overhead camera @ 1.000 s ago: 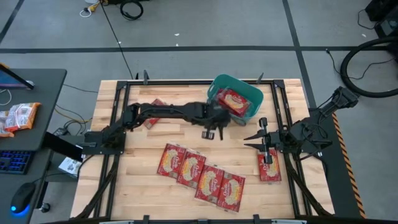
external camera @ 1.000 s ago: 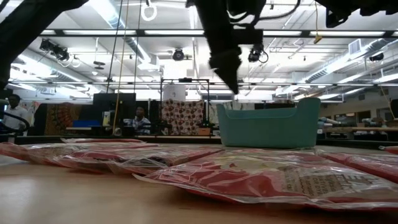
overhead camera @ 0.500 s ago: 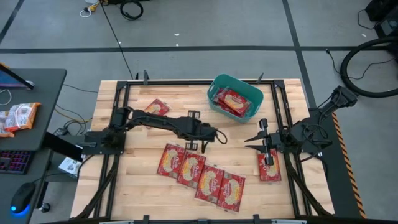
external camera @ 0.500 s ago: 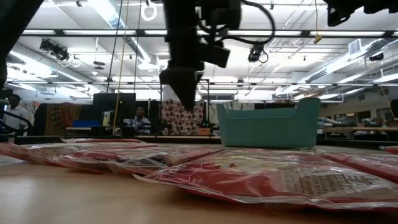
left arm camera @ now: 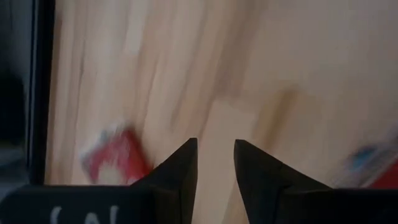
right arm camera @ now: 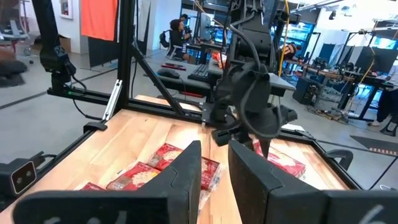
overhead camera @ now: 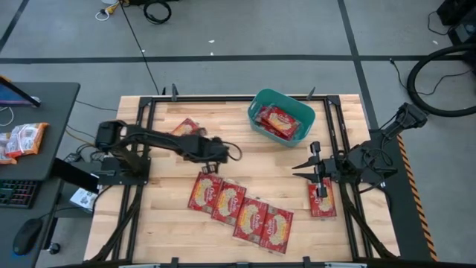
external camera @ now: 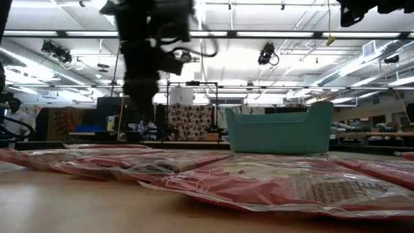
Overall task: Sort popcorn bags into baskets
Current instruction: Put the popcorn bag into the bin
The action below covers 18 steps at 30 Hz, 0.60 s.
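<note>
Pale wooden plank worktop (overhead camera: 171,223), high view: the teal plastic rectangular tub (overhead camera: 259,101) stands at the far edge and holds at least two red popcorn bags (overhead camera: 279,119). Four red bags (overhead camera: 239,208) lie in an overlapping row near the front edge, another (overhead camera: 186,128) lies far-left, and one (overhead camera: 322,197) lies under the right end effector (overhead camera: 320,183). The left end effector (overhead camera: 213,158) hangs just above the row's left end.

Low view: the tub (external camera: 278,131) stands behind the flat bags (external camera: 272,181); the dark left arm (external camera: 145,52) descends left of it.

Left wrist view: the left end effector (left arm camera: 216,163) holds nothing, fingers slightly parted over bare wood.

Right wrist view: the right end effector (right arm camera: 214,163) holds nothing, fingers narrowly parted.
</note>
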Each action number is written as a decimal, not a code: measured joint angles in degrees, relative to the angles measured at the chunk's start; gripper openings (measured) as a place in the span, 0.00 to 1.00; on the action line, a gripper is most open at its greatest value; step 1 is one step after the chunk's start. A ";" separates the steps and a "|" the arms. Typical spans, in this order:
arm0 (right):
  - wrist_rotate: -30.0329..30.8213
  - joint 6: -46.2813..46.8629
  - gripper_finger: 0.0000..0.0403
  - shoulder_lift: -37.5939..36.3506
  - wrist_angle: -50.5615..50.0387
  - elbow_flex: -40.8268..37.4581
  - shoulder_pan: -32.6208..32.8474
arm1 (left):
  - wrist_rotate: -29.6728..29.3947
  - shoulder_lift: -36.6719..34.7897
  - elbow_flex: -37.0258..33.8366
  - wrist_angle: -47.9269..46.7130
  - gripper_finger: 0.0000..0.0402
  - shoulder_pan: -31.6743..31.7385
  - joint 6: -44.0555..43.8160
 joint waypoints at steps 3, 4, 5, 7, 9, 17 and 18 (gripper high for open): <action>0.00 0.00 0.21 0.06 0.23 0.00 0.00 | -0.39 -2.48 -6.08 1.41 0.28 2.28 -5.37; 0.00 0.00 0.21 0.08 0.41 0.00 0.00 | -0.52 -3.20 -7.91 2.15 0.29 3.06 -6.95; 0.00 -0.02 0.21 0.08 0.39 0.00 0.00 | -0.47 -3.93 -9.61 2.35 0.30 3.88 -8.35; 0.00 -0.02 0.21 0.16 0.71 0.02 0.00 | -0.64 -4.52 -12.31 3.39 0.33 5.64 -10.80; 0.00 -0.08 0.21 0.33 0.78 0.00 -0.01 | -0.59 -4.74 -14.45 3.64 0.38 7.56 -12.94; 0.23 -0.24 0.21 0.69 1.28 0.00 -0.07 | 0.47 -4.77 -15.70 5.92 0.59 13.19 -11.72; 0.23 -0.25 0.21 0.70 1.27 0.00 -0.07 | 1.25 -4.77 -15.70 5.73 0.60 13.71 -11.01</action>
